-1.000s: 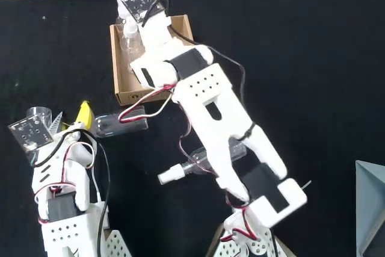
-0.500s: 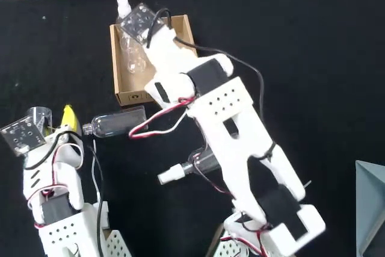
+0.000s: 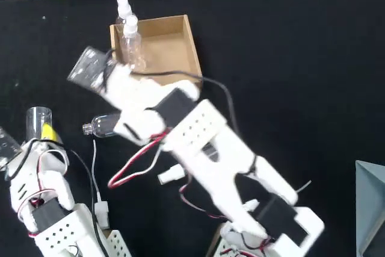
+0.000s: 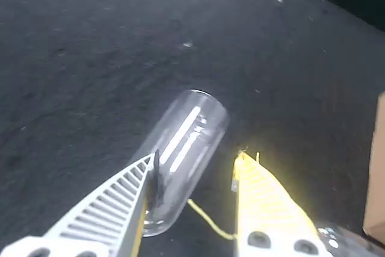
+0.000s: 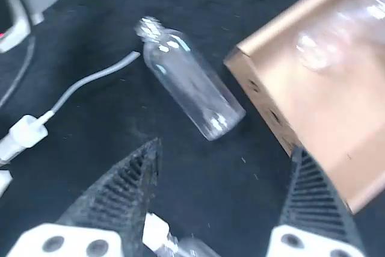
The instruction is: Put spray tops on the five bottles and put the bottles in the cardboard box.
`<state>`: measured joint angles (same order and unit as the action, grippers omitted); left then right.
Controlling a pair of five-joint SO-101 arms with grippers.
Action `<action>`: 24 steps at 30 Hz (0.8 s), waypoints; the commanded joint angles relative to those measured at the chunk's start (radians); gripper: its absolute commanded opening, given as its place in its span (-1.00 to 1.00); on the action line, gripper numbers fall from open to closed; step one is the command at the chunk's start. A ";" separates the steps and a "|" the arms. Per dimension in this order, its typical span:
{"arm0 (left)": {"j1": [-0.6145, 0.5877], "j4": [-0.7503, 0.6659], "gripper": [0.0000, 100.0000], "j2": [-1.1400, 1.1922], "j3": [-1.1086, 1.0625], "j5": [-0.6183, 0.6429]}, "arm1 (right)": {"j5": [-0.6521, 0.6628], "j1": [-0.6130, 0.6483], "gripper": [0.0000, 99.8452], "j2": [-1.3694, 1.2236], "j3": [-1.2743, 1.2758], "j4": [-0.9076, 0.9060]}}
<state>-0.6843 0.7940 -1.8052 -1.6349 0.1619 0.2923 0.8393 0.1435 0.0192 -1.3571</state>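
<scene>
Two clear bottles with white spray tops [image 3: 129, 31] stand in the left end of the cardboard box [image 3: 180, 43]. A bottle without a top [image 3: 102, 124] [image 5: 189, 85] lies in front of the box. My right gripper [image 5: 227, 147] hangs open well above the table beside that bottle, holding nothing. A loose spray top with its tube [image 5: 27, 130] lies nearby, and another spray top [image 3: 171, 174] sits under the right arm [image 3: 198, 142]. My left gripper [image 4: 197, 159] is open, its fingers either side of a clear bottle [image 4: 180, 148] [image 3: 37, 118] at the table's left.
The box corner [image 5: 313, 106] is close to my right gripper. A grey wedge-shaped object [image 3: 370, 209] sits at the right edge. Cables hang off both arms. Black table stretches bare on the right.
My right arm has swung from over the box to the left and back, leaving a topped bottle standing in the box. The left arm has drawn back to the left.
</scene>
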 commanded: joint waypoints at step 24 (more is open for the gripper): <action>-0.131 0.006 -0.61 -0.006 0.081 0.092 | 0.284 0.097 -0.43 -0.585 -0.621 -0.126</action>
<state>-0.8086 0.7940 -1.8052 -1.6164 0.2417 0.5470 0.9160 -0.4289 -0.4856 -1.4569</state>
